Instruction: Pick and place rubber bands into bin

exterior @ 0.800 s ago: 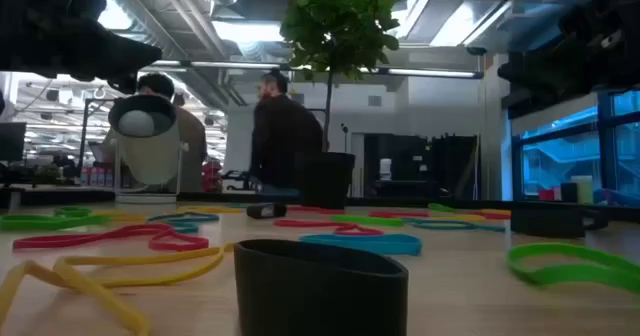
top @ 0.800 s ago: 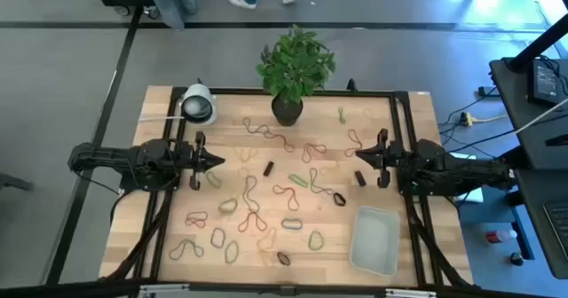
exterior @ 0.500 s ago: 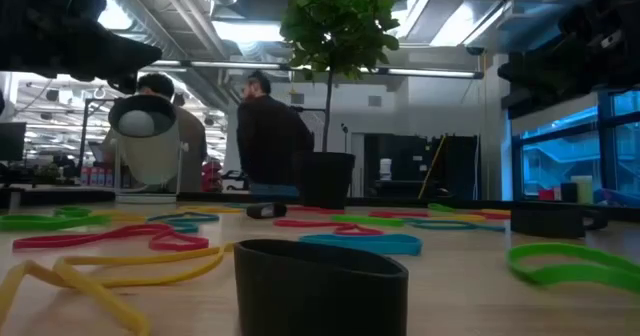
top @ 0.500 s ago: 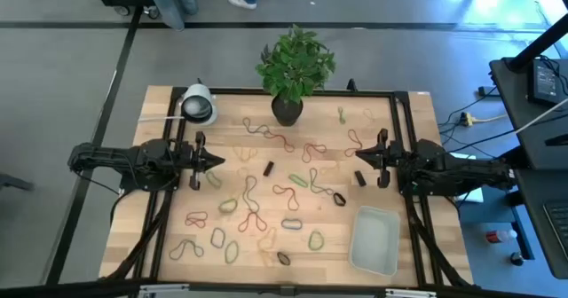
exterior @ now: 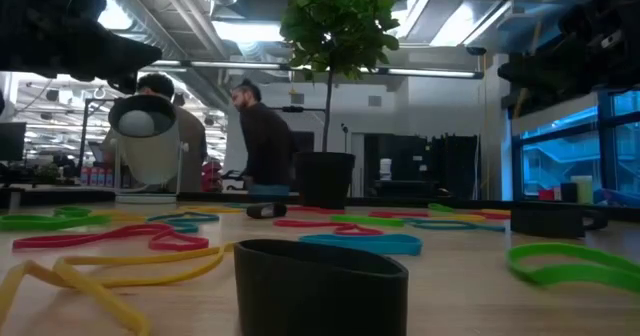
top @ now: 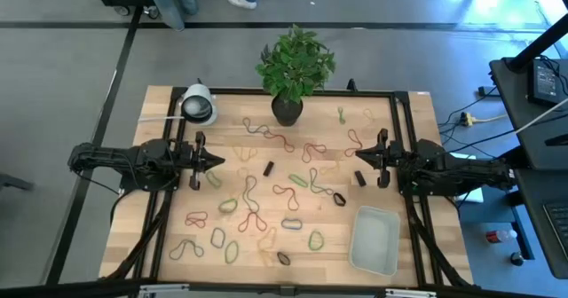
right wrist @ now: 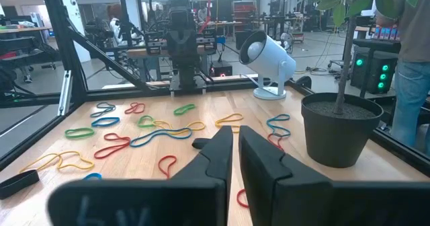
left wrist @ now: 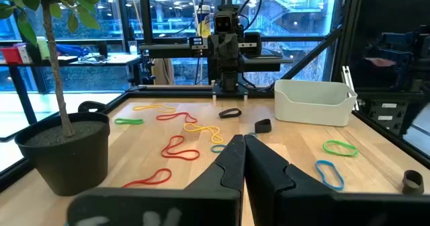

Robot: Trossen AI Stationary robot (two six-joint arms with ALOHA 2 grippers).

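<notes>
The many thin elastic rubber bands (top: 266, 200) in green, red, pink, yellow and brown lie scattered over the middle of the pale wooden table (top: 164, 223). The shallow rectangular bin of translucent white plastic (top: 374, 239) sits near the table's front right corner (nothing shows inside it). The left end effector (top: 216, 162) hovers at the left edge, fingers pressed together, holding nothing. The right end effector (top: 359, 154) hovers at the right edge, fingers nearly together, also holding nothing. A dark potted plant (top: 289, 76) stands at the far edge.

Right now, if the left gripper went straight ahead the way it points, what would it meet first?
Probably nothing on the table: the left gripper hangs above the rubber bands, aimed at the right gripper opposite. Height is unclear.
</notes>
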